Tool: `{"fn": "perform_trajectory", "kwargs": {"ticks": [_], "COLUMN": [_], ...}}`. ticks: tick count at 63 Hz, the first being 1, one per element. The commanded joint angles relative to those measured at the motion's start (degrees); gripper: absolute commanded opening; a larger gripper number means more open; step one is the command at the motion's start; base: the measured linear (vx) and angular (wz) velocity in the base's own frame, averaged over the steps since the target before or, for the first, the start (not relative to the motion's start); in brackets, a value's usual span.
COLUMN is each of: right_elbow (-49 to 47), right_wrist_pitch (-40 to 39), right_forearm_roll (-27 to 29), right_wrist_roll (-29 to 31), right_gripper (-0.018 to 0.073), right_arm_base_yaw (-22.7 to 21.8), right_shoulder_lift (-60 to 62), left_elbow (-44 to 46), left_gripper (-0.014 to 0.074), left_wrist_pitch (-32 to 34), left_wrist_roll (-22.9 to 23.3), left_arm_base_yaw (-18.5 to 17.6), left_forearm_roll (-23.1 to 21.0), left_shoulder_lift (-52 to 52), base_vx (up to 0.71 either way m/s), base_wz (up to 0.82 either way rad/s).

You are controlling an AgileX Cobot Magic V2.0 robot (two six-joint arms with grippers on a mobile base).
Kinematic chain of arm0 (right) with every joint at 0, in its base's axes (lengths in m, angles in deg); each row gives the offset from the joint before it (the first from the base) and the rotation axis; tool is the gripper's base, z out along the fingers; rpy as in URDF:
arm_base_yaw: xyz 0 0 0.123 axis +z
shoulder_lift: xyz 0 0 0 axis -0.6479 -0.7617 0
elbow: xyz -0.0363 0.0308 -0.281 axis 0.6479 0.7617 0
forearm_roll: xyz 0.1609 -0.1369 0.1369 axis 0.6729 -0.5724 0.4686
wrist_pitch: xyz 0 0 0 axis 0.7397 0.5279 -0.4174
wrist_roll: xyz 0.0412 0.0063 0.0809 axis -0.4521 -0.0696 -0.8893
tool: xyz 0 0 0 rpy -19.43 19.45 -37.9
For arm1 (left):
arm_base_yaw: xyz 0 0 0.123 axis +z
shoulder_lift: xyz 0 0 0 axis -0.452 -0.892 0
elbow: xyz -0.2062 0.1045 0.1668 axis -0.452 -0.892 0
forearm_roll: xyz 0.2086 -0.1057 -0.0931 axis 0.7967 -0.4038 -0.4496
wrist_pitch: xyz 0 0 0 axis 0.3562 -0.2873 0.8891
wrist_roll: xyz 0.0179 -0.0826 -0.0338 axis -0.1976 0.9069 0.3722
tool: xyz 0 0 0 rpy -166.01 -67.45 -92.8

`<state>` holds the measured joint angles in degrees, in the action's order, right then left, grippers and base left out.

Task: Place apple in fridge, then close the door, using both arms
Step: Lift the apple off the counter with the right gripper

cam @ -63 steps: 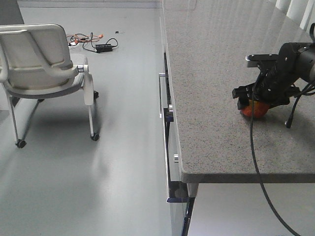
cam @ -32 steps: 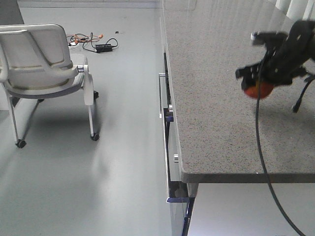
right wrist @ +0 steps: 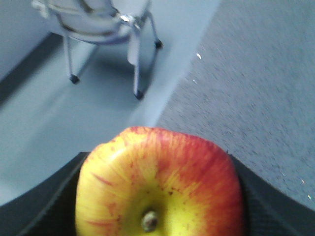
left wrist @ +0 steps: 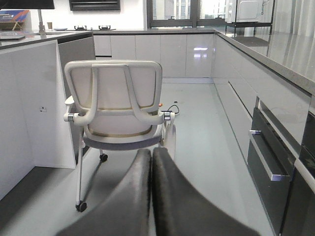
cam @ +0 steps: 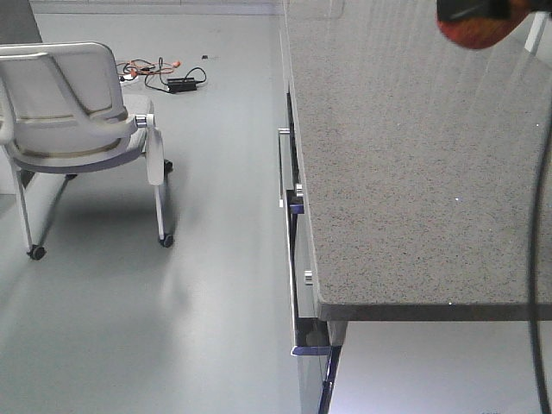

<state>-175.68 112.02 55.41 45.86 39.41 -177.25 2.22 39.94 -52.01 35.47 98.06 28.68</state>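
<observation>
The apple [right wrist: 160,187], red with yellow patches and its stem end facing the camera, fills the lower half of the right wrist view. My right gripper [right wrist: 160,199] is shut on it, a black finger [right wrist: 47,206] on either side. In the front view the apple [cam: 473,33] hangs at the top edge, high above the speckled grey counter [cam: 388,172], with the right gripper [cam: 470,9] mostly cut off. My left gripper [left wrist: 151,153] is shut on nothing, pointing at a chair. I cannot make out the fridge or its door in these views.
A white chair [cam: 69,112] on casters stands on the grey floor left of the counter. Cables [cam: 164,76] lie on the floor behind it. Drawer handles [cam: 289,198] stick out along the counter's side. A black cable [cam: 536,259] hangs at the right edge.
My right gripper has lifted the apple off the counter, up and slightly right, until it reaches the top edge of the front view.
</observation>
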Motion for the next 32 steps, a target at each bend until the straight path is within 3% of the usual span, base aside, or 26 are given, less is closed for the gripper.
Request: {"fn": "perform_trajectory", "kwargs": {"ticks": [1,11,32], "right_elbow": [3.77,16.93,46.92], "right_wrist_pitch": [-2.95,-3.34,-10.73], "right_forearm_roll": [5.71,8.67,9.08], "right_wrist_roll": [3.54,5.55,8.34], "right_gripper": [0.0003,0.0003,0.0003], "right_arm_base_yaw": [-0.06,-0.06,-0.12], "right_shoulder_lift": [8.88,21.93,50.95], "left_elbow": [-1.64,-1.64,-1.64], "left_gripper": [-0.0008,-0.0008,-0.0008], "left_wrist_pitch": [4.32,4.32,4.32], "left_wrist_roll": [0.36,0.36,0.36], "left_arm_base_yaw": [0.02,0.02,0.02], "left_forearm_roll": [-0.17,-0.17,-0.17], "left_shoulder_lift": [0.81,0.81,0.81], "base_vx": [0.00,0.00,0.00], "base_wz": [0.00,0.00,0.00]}}
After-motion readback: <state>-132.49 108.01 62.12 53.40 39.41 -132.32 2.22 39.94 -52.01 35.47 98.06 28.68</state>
